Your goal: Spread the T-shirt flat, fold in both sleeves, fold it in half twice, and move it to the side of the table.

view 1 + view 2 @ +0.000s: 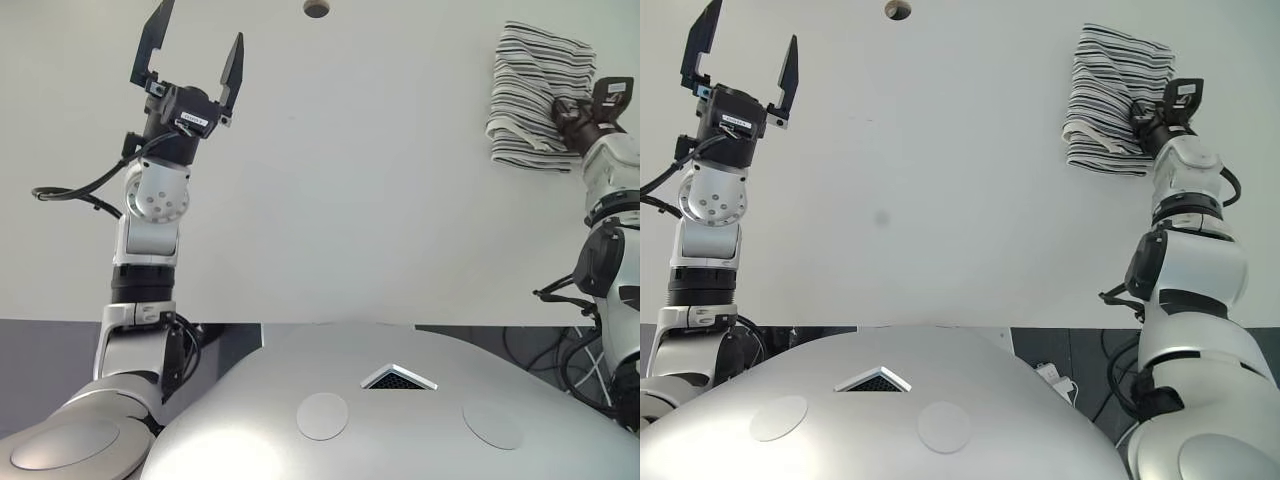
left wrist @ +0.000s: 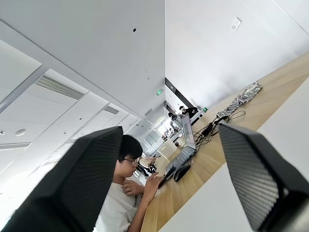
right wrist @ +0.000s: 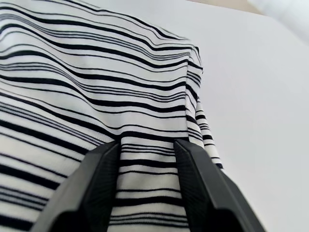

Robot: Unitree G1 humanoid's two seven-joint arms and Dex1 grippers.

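The black-and-white striped T-shirt (image 1: 530,90) lies folded into a small thick bundle at the far right of the white table (image 1: 350,200). My right gripper (image 3: 147,144) is at the bundle's near right edge, its two fingers (image 3: 96,188) part open against the striped cloth. My left gripper (image 1: 198,28) stands open and pointing upward over the table's far left, holding nothing, well away from the shirt.
A small round hole (image 1: 316,8) sits in the tabletop at the back centre. The table's front edge (image 1: 330,322) runs just ahead of my body. Cables (image 1: 560,350) hang below the edge on the right.
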